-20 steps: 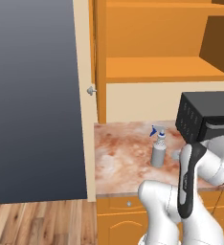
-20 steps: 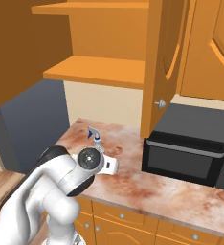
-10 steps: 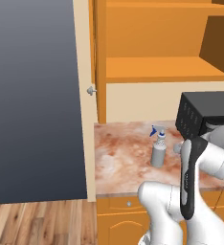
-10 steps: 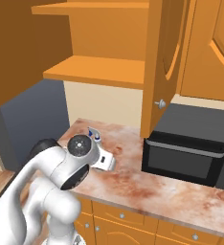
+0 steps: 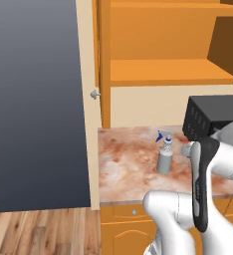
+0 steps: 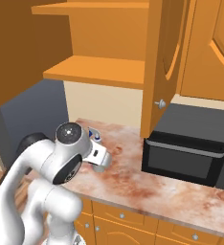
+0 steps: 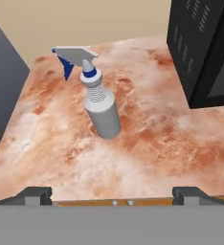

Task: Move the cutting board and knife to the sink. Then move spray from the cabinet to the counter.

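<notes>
A simulated kitchen corner: a marbled reddish-brown and cream surface (image 5: 133, 164) runs over orange base cabinets with small silver knobs, and the orange wall cabinet (image 5: 168, 72) above it stands open, its inner shelf in plain sight. The surface ends on the left at a cream side panel next to a tall dark grey block (image 5: 36, 104); wooden floor lies below that. On the right a black microwave (image 6: 185, 150) sits against the wall and closes off that side.

The spray (image 7: 98, 103) stands upright on the surface, well clear of the front edge, with bare stone all round it. Its blue-tipped trigger points toward the grey block. The microwave is near it on one side but apart from it. No label or writing can be read on the bottle or the microwave.

The claw (image 7: 111, 194) hangs over the front edge of the surface, fingers spread wide and grasping nothing, the spray ahead of it and untouched. An open cabinet door (image 6: 164, 67) with a silver knob hangs above the microwave.
</notes>
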Tool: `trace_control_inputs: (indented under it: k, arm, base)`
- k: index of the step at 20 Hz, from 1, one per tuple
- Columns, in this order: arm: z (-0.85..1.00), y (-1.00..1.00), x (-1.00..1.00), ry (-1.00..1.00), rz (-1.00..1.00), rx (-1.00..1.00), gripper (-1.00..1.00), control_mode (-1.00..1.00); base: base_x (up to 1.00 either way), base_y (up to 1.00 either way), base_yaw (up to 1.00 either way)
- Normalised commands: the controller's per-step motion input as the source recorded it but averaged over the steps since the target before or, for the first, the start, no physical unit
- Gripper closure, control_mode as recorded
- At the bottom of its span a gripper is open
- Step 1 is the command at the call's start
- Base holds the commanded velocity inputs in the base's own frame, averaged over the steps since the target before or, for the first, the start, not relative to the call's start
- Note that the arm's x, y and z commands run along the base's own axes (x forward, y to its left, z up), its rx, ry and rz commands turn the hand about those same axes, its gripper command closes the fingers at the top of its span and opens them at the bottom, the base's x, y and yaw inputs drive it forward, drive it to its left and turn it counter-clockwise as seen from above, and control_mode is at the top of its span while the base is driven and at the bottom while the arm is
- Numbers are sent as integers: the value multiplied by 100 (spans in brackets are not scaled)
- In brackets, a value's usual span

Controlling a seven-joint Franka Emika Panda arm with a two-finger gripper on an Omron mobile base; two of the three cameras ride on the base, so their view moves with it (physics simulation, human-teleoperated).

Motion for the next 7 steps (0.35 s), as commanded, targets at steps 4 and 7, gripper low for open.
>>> trace_control_inputs:
  k: [4, 7]
  arm:
    - [8, 17, -33, 1, 0, -6, -100, -100]
    - [0, 22, -33, 0, 0, -10, -100, -100]
  base:
    - [0, 0, 0]
    - [0, 0, 0]
